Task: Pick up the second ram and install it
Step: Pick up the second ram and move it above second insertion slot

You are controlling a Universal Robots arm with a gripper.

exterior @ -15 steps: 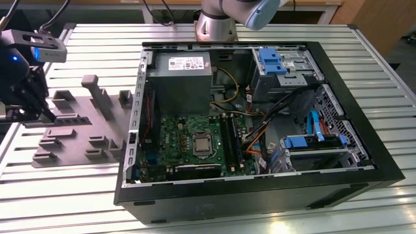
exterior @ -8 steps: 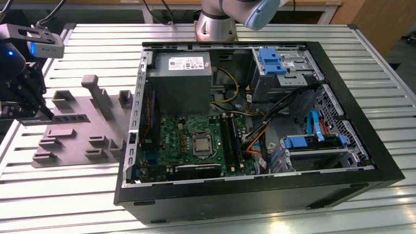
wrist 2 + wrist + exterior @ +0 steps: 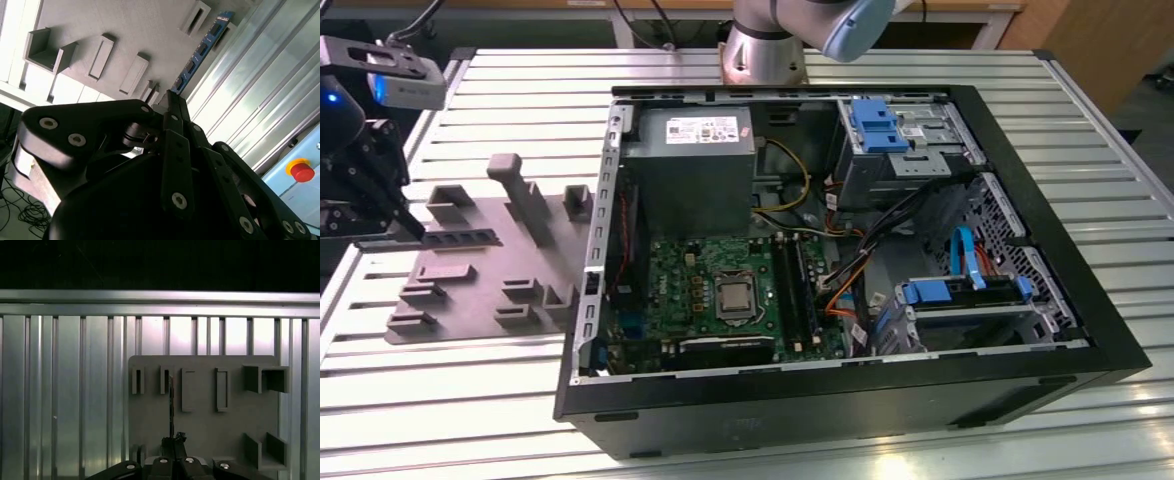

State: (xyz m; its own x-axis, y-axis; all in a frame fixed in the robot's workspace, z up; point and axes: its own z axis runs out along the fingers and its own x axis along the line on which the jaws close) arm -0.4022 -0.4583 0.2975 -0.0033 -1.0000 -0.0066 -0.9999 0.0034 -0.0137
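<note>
The second ram [image 3: 464, 238] is a long dark strip standing on its edge over the grey fixture plate [image 3: 480, 290] at the exterior view's left. My gripper [image 3: 411, 228] is at one end of the strip, shut on it. In the second wrist view the ram [image 3: 200, 50] runs out bluish from the gripper [image 3: 170, 97], whose fingers meet at its near end. The first wrist view sees the ram [image 3: 171, 400] edge-on as a thin dark line leading up from the gripper [image 3: 173, 440]. The long black slots [image 3: 790, 275] lie on the green motherboard [image 3: 707, 285] inside the open case.
The open black computer case [image 3: 1067, 330] takes up the middle of the slatted metal table, with a grey power-supply box [image 3: 687, 160], blue drive brackets [image 3: 874, 125] and cables inside. The fixture plate [image 3: 200, 425] carries raised blocks and slots. The arm's base [image 3: 767, 50] stands behind the case. A red button [image 3: 301, 170] sits beyond the table.
</note>
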